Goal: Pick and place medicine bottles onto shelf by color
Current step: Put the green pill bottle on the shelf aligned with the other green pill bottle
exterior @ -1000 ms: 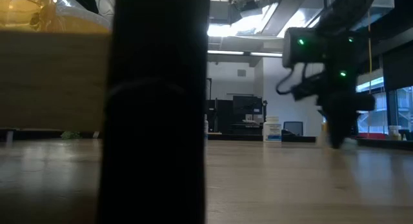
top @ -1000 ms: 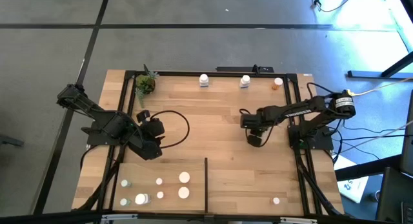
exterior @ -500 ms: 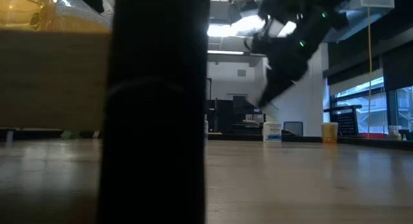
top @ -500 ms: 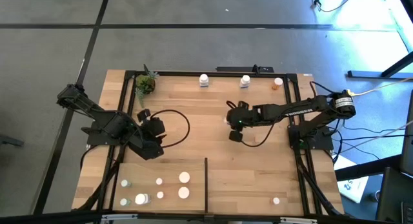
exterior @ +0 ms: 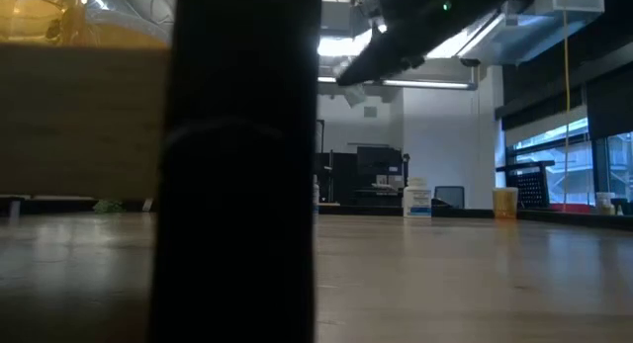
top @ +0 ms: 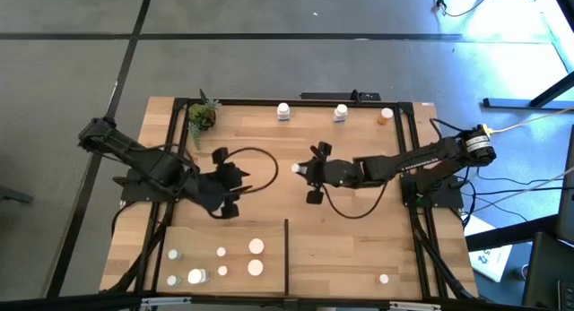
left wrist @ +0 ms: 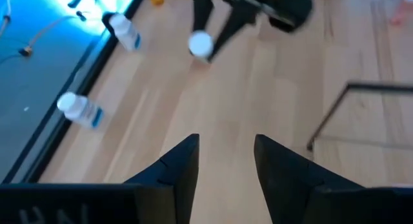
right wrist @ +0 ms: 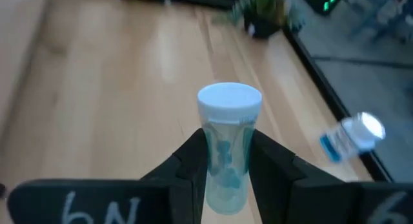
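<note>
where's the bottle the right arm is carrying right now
Clamped in the right gripper, the white-capped bottle sits over mid-table in the high view, facing the left gripper.

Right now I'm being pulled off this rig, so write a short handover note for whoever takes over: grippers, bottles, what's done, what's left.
Right gripper: shut on a white-capped bottle, held over mid-table.
Left gripper: open, empty, over the table's left-centre, facing the right gripper.
Done: seven bottles stand in the shelf section left of the divider, one small bottle right of it.
Left: the held bottle, plus two white bottles and an orange bottle along the far edge. The potted plant sits at the far left corner.
</note>
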Controlling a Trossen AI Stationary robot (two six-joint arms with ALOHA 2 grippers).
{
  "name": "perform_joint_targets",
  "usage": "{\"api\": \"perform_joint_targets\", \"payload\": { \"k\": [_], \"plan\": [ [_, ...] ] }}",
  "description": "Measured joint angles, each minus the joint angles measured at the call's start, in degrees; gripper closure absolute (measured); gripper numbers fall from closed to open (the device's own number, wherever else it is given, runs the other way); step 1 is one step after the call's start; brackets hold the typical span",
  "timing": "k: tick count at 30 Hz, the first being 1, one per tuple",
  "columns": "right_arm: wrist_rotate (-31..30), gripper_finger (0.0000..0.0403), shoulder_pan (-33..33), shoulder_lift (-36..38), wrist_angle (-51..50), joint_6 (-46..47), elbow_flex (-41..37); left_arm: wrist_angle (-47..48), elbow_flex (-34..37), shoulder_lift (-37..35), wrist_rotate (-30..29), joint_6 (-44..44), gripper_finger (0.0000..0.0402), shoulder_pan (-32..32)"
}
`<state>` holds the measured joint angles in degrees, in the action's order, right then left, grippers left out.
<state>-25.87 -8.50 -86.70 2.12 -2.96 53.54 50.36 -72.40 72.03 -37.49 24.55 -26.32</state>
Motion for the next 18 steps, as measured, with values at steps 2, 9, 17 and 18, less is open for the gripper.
{"api": "perform_joint_targets", "payload": {
  "k": [2, 9, 17, 18],
  "plan": [
    [-0.05, 0.0306, -1.05, 0.00, 2.01, -1.14, 0.00, -2.01, 0.00, 0.01, 0.01, -2.15, 0.0259, 1.53],
    [-0.17, 0.0306, -3.55, 0.04, 5.83, -5.28, 0.00, -10.61, -0.14, 2.05, 1.56, -6.55, 0.0259, 7.07],
    [-3.65, 0.0306, -3.47, 0.04, 7.60, -6.03, 0.00, -19.56, -0.02, 7.18, 7.71, -14.10, 0.0259, 10.14],
    [-3.63, 0.0306, -3.47, 0.04, 7.61, -6.31, 0.00, -20.23, -0.03, 7.79, 7.89, -15.17, 0.0259, 10.50]
  ]
}}
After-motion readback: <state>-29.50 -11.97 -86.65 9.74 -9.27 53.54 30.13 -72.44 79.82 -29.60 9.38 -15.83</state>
